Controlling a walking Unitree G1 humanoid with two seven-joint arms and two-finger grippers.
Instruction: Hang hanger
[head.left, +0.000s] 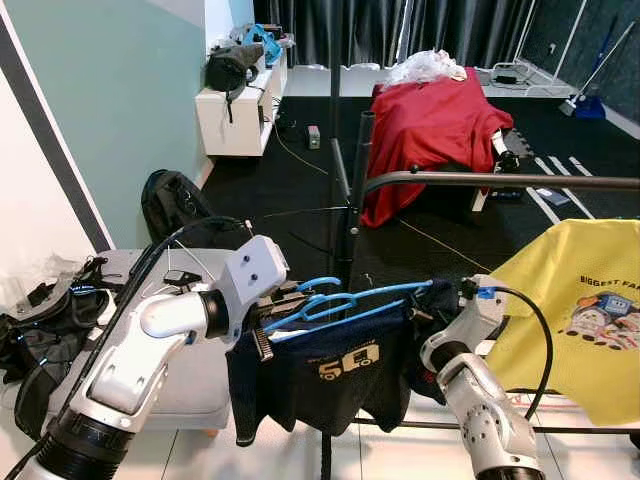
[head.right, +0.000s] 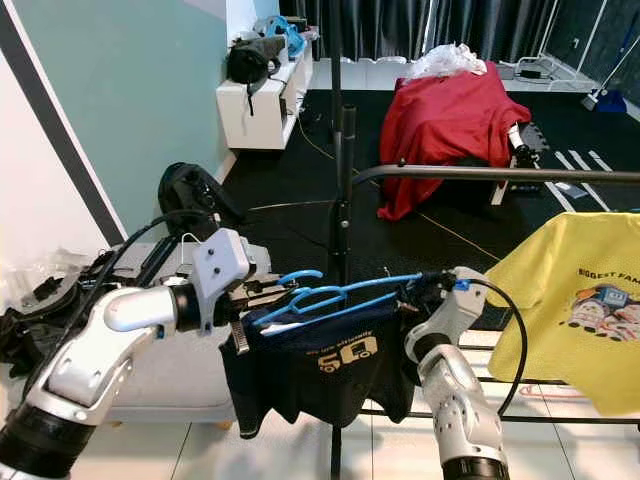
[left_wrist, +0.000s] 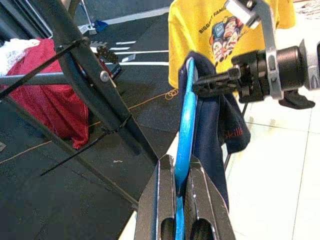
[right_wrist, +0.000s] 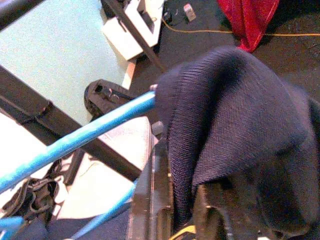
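Left gripper (head.left: 268, 318) clamps narrow on the hook end of a blue hanger (head.left: 340, 300), fingers (left_wrist: 159, 200) pinching the plastic from both sides. Right gripper (left_wrist: 210, 82) pinches the far shoulder of the navy shirt (head.left: 330, 375) on that hanger, fingers closed on fabric at the hanger tip. Hanger is held level between both arms, in front of and below the dark rail (head.left: 500, 181), not hooked on it. Shirt droops from it, gold print on the front. Yellow shirt (head.left: 580, 310) hangs to the right. Rack post (head.left: 350, 190) stands just behind the hanger. Black mat floor behind, white tiles near. Red cloth (head.left: 435, 125) covers furniture farther back; white shelf (head.left: 235, 115) by the teal wall; black backpack (head.left: 175, 205) on the floor.
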